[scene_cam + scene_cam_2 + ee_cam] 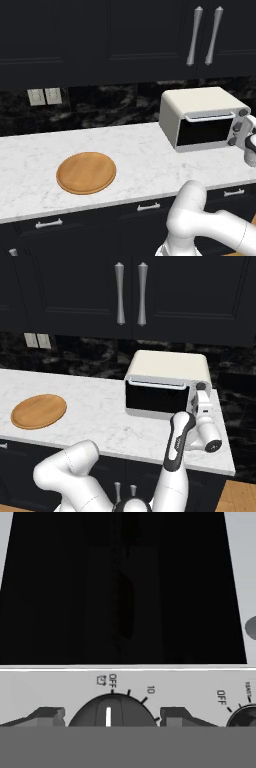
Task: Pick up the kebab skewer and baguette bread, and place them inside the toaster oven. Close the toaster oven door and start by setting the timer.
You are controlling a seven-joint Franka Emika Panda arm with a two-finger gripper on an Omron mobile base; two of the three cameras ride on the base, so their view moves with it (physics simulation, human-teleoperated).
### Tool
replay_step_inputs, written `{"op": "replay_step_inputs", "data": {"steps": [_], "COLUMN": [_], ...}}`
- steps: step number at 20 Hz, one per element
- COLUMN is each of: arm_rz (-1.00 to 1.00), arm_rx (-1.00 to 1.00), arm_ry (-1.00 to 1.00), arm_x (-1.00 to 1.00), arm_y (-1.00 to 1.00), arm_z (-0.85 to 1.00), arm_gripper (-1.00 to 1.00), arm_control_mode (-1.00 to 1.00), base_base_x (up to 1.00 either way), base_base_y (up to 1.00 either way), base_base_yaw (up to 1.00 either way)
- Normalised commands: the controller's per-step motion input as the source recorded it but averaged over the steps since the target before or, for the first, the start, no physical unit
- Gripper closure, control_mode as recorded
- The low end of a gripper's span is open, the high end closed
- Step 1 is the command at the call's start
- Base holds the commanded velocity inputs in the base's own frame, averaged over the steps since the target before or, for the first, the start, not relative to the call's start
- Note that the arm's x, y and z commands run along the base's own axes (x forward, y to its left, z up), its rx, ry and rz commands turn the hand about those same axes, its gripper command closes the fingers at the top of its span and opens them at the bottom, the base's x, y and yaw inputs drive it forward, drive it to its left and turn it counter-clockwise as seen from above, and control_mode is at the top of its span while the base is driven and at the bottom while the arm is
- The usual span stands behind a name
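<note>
**Ana:** Toaster oven [202, 119] first. Where is it?

**Ben:** It sits on the white counter [140, 150], at the right end, by the dark wall. Its door [156, 397] is shut, with the silver bar handle [210, 117] along the top.

**Ana:** What does the hand view show that the other two do not?

**Ben:** It is right up close. You can see a dark knob [112, 710] with a white line pointing at OFF, and a 10 next to it. A second knob [245, 716] peeks in at the right edge. Above them is the dark glass.

**Ana:** And the gripper?

**Ben:** The gripper [112, 717] has one finger tip [46, 715] on each side of the first knob. They stand near it, with a small gap on both sides. I cannot tell if they touch it.

**Ana:** What do the base views add?

**Ben:** The white arm [176, 448] reaches up to the knob side of the oven. Far off to the left lies a round wooden board [86, 172]. Dark cupboards [100, 291] with silver handles hang above.
</note>
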Motion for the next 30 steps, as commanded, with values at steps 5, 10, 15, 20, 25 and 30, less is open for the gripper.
{"op": "replay_step_inputs", "data": {"steps": [5,10,15,20,25,30], "arm_rz": [0.00,0.00,-0.08,-0.11,-0.09,-0.04], "arm_rx": [-0.01,0.00,0.09,0.20,0.23,0.26], "arm_ry": [-0.01,-0.04,-0.01,0.00,0.00,-0.03], "arm_x": [-0.10,0.01,0.15,0.16,0.05,0.00], "arm_y": [-0.30,-0.01,0.00,0.00,-0.01,-0.13], "arm_z": [0.00,0.01,0.05,0.18,0.17,0.09], "arm_gripper": [1.00,1.00,1.00,1.00,1.00,1.00], "arm_control_mode": [-1.00,-1.00,-1.00,-1.00,-1.00,-1.00], "base_base_x": [0.00,0.00,0.00,0.00,0.00,0.00], "base_base_y": [0.00,0.00,0.00,0.00,0.00,0.00], "base_base_yaw": [0.00,0.00,0.00,0.00,0.00,0.00]}}
